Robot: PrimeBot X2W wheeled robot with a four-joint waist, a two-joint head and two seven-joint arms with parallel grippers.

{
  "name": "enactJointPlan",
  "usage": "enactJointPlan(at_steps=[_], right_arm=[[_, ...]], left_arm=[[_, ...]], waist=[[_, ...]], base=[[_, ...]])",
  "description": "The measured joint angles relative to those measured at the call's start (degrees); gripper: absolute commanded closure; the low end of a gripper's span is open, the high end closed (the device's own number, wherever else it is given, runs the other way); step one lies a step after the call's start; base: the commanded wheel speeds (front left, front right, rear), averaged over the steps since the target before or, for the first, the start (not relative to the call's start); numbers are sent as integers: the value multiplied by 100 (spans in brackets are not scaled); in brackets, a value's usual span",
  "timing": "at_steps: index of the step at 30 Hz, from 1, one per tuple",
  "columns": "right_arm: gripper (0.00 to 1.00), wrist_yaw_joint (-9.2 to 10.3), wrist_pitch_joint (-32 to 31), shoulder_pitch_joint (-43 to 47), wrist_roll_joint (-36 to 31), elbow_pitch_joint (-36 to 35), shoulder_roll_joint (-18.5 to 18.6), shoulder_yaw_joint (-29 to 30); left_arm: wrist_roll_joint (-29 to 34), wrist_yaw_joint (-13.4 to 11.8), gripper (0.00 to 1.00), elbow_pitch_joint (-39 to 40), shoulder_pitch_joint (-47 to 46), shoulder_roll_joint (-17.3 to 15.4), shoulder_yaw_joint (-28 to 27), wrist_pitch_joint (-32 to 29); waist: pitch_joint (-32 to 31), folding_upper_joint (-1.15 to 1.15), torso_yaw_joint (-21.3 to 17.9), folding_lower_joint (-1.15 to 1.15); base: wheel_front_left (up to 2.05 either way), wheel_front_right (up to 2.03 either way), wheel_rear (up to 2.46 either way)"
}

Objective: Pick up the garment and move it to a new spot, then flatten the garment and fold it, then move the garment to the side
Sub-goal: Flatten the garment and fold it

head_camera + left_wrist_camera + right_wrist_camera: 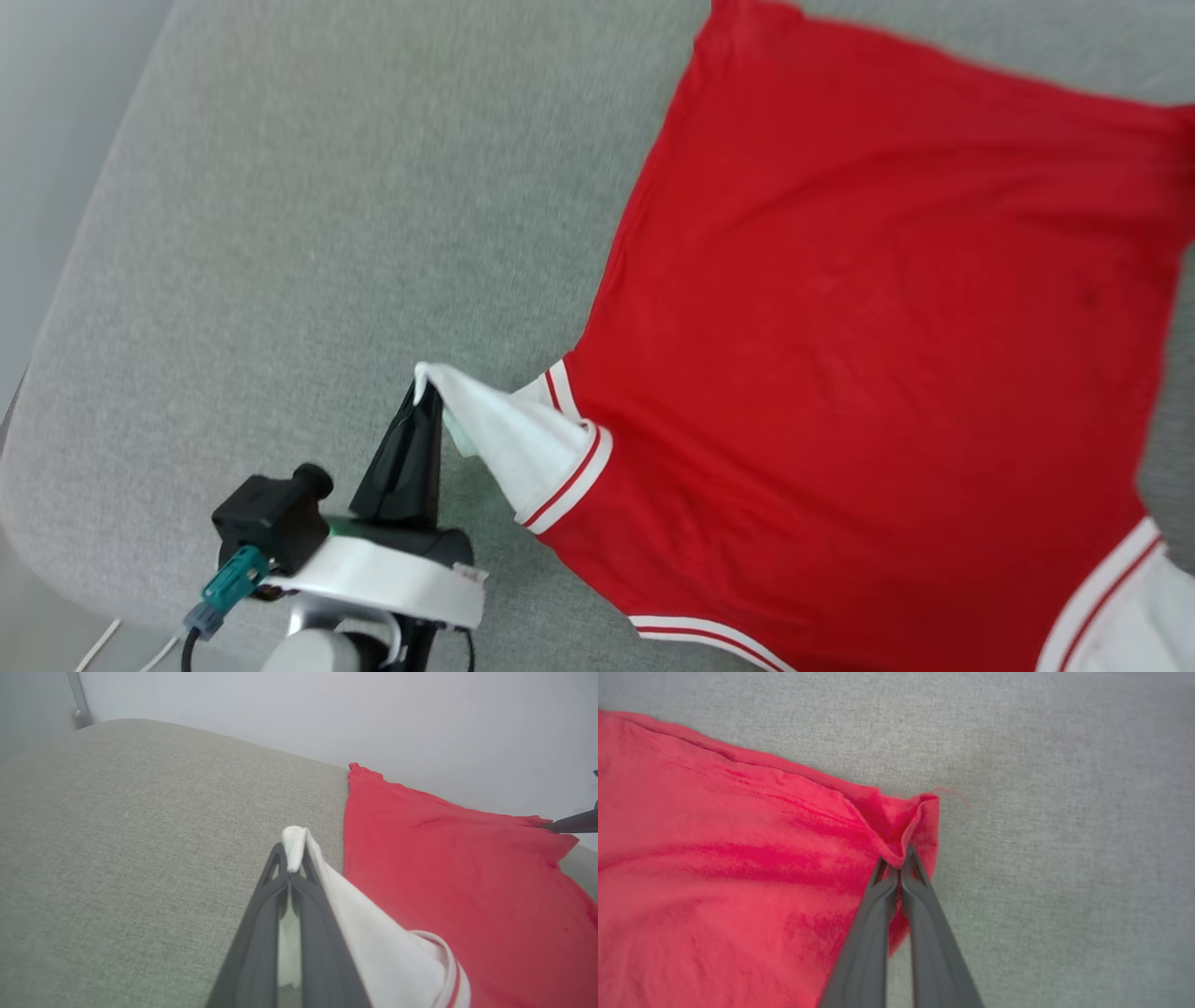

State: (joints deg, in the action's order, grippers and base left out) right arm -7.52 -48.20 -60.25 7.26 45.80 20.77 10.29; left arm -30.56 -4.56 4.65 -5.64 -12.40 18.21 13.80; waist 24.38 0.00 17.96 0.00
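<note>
1. Left jaws: closed on the tip of the white sleeve, which is raised slightly off the grey surface. Only the cloth's very edge sits between the tips, so I judge a hard tug would pull it free.
2. The jersey lies plain red side up, spread on the surface to the right of the left jaws and running away from them.
3. Right jaws: closed on a rumpled red corner, diagonally across the jersey from the left jaws. That corner is folded over. If I hold only one layer, the rest will sag when I lift.
4. An uneven pull between the two grips would skew the cloth, not flatten it.
5. Bare surface lies left of the left jaws, with nothing blocking. The wall stands just beyond the far hem and limits room that way.
</note>
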Motion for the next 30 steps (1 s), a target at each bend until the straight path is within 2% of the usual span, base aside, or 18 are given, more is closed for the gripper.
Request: enactJointPlan(at_steps=[10, 15, 20, 24, 30], right_arm=[[100, 1, 441, 1871, 1011, -979, 325, -787], [100, 1, 556, 3221, 1502, -1736, 461, -662], [100, 0, 546, 4676, 1656, -2550, 461, -322], [100, 0, 488, 5690, 1692, -3184, 240, 37], [100, 1, 378, 7056, 1586, -3878, -581, 595]], left_arm=[[-149, -378, 100, -89, 665, -400, -431, -292], [-202, -599, 100, -70, 1071, -569, -631, -448], [-335, -755, 100, -78, 1496, -702, -790, -609], [-399, -771, 100, -114, 1685, -761, -850, -682], [-458, -810, 100, -147, 1784, -761, -840, -756]], waist=[[-1168, 0, -516, -1], [-1671, 0, -860, -2], [-2066, 0, -1241, -2], [-2284, 0, -1507, -2], [-2459, 0, -1701, -2]], base=[[0, 0, 0], [0, 0, 0], [0, 0, 0], [0, 0, 0], [0, 0, 0]])
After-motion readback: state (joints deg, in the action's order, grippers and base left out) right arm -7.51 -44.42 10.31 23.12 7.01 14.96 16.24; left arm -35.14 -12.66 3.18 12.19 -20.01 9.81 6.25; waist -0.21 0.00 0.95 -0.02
